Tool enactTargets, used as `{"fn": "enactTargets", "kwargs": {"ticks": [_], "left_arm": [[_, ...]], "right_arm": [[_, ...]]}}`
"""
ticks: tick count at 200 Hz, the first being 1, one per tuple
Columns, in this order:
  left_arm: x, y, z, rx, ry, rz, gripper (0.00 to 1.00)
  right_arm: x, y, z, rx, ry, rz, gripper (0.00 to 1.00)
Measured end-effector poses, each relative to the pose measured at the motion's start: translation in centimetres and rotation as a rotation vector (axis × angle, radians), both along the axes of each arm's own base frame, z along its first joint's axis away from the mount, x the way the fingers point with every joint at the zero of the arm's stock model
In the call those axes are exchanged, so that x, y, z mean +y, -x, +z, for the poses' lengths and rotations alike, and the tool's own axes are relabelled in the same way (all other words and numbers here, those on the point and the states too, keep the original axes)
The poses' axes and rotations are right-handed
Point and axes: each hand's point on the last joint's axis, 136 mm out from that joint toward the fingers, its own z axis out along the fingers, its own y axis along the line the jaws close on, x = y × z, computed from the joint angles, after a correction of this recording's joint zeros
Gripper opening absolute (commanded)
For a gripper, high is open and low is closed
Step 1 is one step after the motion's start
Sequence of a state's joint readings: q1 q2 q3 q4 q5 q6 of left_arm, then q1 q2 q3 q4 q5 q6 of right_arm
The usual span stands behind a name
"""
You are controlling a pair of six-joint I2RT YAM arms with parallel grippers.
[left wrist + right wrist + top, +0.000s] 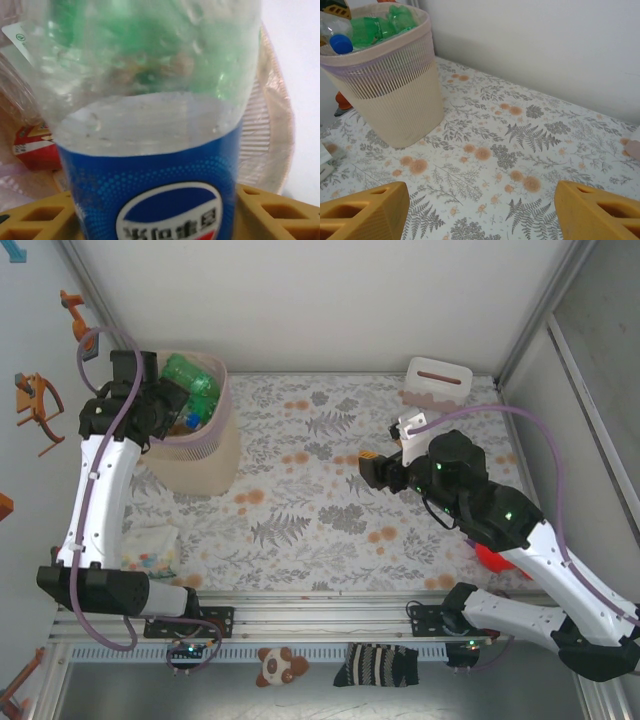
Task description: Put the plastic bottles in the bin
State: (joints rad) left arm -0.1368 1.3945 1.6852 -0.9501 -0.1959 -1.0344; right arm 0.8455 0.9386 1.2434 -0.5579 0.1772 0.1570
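The clear plastic bottle with the blue label (pixel 150 175) sits between the orange fingers (pixel 35 220) of your left gripper (pixel 156 220), its sides up against both of them. Whether they press on it or merely flank it, you cannot tell. It hangs over the mouth of the tall beige perforated bin (pixel 225 430), which stands at the far left of the table. Inside, large green plastic bottles (pixel 195 380) are heaped up to the pink-lined rim, and the labelled bottle's blue cap (pixel 340 44) shows beside them. A small red carton (pixel 32 147) shows beyond the labelled bottle, by the translucent liner.

Your right gripper (pixel 480 210) hovers above the floral tablecloth (pixel 320 490) right of centre, well apart from the bin. Its fingers are spread wide with nothing between them. A white box with a slot (pixel 438 383) sits at the far right.
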Motion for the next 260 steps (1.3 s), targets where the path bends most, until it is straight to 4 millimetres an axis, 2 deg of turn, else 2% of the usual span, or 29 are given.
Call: {"fn": "enactTargets", "kwargs": {"ticks": [23, 64, 112, 164, 186, 229, 242, 260], "left_arm": [[-0.1, 0.1, 0.6, -0.023, 0.023, 0.011, 0.76], [0.1, 1.3, 1.8, -0.05, 0.03, 0.015, 0.76], [0.1, 1.7, 4.3, -0.114, 0.002, -0.026, 0.72], [-0.7, 1.8, 5.6, -0.157, -0.088, -0.166, 0.73], [-1.7, 3.0, 6.1, -0.202, -0.138, -0.282, 0.75], [-2.3, 7.1, 5.7, -0.272, -0.263, -0.448, 0.8], [-2.2, 8.5, 4.6, -0.277, -0.305, -0.479, 0.8], [-1.7, 10.1, 2.1, -0.252, -0.358, -0.501, 0.8]], "right_arm": [[-0.1, 0.0, 0.1, -0.002, -0.002, 0.0, 0.75], [-0.1, 0.1, 0.1, -0.002, -0.003, 0.0, 0.75], [-0.1, 0.1, 0.1, -0.002, -0.003, 0.0, 0.75], [-0.5, -0.2, -0.1, -0.002, 0.011, -0.026, 0.76], [-0.9, -0.4, -0.3, -0.004, 0.024, -0.051, 0.76], [-1.6, -0.7, -0.6, -0.002, 0.048, -0.088, 0.76], [-1.9, -0.9, -0.7, -0.004, 0.058, -0.102, 0.76], [-2.6, -1.1, -1.0, -0.006, 0.078, -0.132, 0.8]]}}
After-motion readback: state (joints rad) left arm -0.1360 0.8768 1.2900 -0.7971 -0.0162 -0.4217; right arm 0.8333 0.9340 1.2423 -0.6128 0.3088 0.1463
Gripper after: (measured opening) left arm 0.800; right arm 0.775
